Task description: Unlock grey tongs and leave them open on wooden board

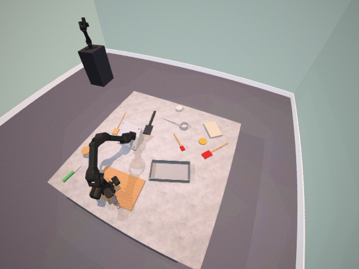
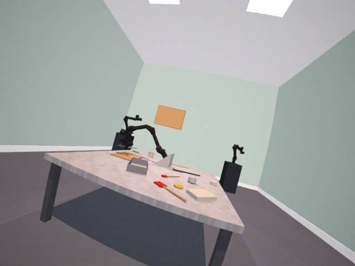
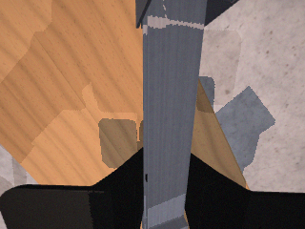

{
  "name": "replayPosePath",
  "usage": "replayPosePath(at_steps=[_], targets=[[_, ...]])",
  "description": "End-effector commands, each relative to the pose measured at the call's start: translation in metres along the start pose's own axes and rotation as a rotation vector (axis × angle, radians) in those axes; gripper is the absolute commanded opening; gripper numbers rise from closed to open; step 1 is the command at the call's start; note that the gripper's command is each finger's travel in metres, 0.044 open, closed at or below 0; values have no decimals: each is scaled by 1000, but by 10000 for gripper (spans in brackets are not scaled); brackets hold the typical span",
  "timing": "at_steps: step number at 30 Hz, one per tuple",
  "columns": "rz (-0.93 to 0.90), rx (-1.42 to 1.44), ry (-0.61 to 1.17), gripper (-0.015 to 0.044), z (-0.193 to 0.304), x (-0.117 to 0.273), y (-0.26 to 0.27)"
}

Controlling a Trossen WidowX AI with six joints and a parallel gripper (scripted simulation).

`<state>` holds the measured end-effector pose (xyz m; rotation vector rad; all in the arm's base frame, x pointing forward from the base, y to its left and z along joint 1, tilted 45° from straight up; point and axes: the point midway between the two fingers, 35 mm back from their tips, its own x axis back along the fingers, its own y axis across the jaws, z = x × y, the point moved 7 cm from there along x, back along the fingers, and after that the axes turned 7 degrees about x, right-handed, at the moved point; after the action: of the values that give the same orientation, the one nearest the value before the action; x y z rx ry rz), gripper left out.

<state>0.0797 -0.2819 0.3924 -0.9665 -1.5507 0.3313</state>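
Observation:
My gripper (image 1: 111,194) (image 3: 162,150) is shut on the grey tongs (image 1: 115,200) (image 3: 169,95). It holds them over the near-left part of the wooden board (image 1: 132,188) (image 2: 118,155) (image 3: 95,62). In the exterior view the tongs look close to level, with a gap above the board. In the wrist view one broad grey arm of the tongs runs up between the black fingers. Their tips are hidden, and I cannot tell whether they are locked. The grey roasting tin (image 1: 169,181) (image 2: 137,169) stands to the right of the board with nothing across it.
A white angled stand (image 1: 138,141) (image 2: 166,162) is by the arm's base. A green-handled tool (image 1: 68,176) and an orange-topped round container (image 1: 85,150) lie left of the arm. Black (image 1: 148,129) and red (image 1: 206,154) spatulas lie farther off.

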Motion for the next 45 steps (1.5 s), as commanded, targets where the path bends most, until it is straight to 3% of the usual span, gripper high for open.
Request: replayPosePath(at_steps=[1, 17, 39, 45], targets=[[0, 4, -3, -150, 0, -6, 0], [0, 5, -3, -150, 0, -24, 1], [0, 0, 1, 428, 0, -23, 1], [5, -7, -25, 440, -4, -19, 2]])
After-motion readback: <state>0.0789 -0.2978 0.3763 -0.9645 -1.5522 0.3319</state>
